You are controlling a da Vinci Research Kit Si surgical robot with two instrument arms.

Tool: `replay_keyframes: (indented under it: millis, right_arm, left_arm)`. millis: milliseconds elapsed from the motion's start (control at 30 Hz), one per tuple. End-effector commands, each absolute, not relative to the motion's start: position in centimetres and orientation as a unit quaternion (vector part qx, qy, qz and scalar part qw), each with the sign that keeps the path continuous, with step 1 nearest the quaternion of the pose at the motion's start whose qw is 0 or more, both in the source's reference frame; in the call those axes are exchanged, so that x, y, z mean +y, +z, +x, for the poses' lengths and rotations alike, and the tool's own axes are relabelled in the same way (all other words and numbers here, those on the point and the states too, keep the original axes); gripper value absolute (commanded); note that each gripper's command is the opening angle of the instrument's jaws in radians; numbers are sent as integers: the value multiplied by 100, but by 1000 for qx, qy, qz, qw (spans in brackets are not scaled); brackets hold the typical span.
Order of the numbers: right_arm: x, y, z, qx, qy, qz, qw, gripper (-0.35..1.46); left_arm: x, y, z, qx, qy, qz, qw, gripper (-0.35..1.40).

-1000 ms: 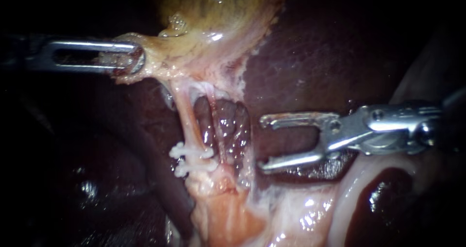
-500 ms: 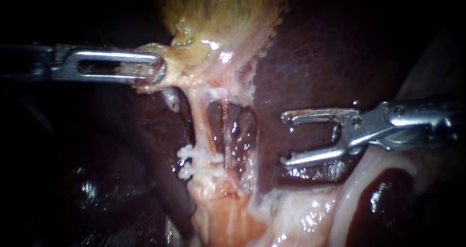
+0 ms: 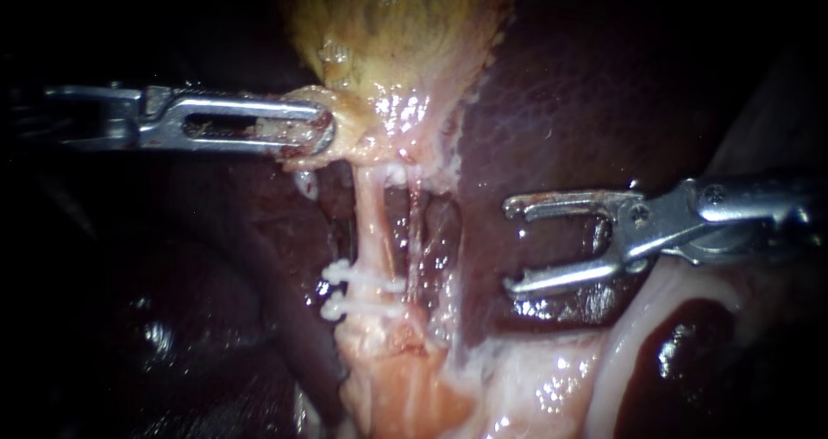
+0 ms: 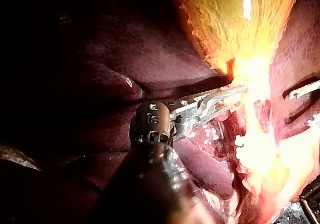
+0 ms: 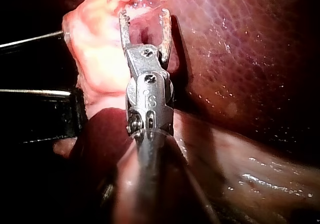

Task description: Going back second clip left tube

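The left instrument (image 4: pixel 226 93) reaches away from the camera. Its two jaws lie close together, closed on the pale tissue (image 4: pixel 245 78) just under the yellow gallbladder (image 4: pixel 225 18). Dark liver (image 4: pixel 125 48) lies beside and beyond the shaft. Nearer than the jaws, white clips (image 4: pixel 239 143) stick out from a strand (image 4: pixel 257 134) washed out by glare. Beyond the strand, the right instrument (image 4: pixel 302 107) shows two parted jaws holding nothing.

Pale pink left tube (image 3: pixel 369 219), upright, two white clips (image 3: pixel 342 274) (close together) across its lower part.
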State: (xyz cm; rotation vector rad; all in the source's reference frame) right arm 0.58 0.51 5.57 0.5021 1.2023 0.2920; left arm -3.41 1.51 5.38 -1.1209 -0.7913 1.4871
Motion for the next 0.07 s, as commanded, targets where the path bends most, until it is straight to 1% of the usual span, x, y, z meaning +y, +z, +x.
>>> replay_keyframes:
  millis: [33,67]
  right_arm:
    - [51,557,58,557,136,233,785,50]
    - [51,557,58,557,136,233,785,50]
  left_arm:
    - [151,537,-341,-331,623,-469,531,-35]
    - [151,537,-341,-331,623,-469,531,-35]
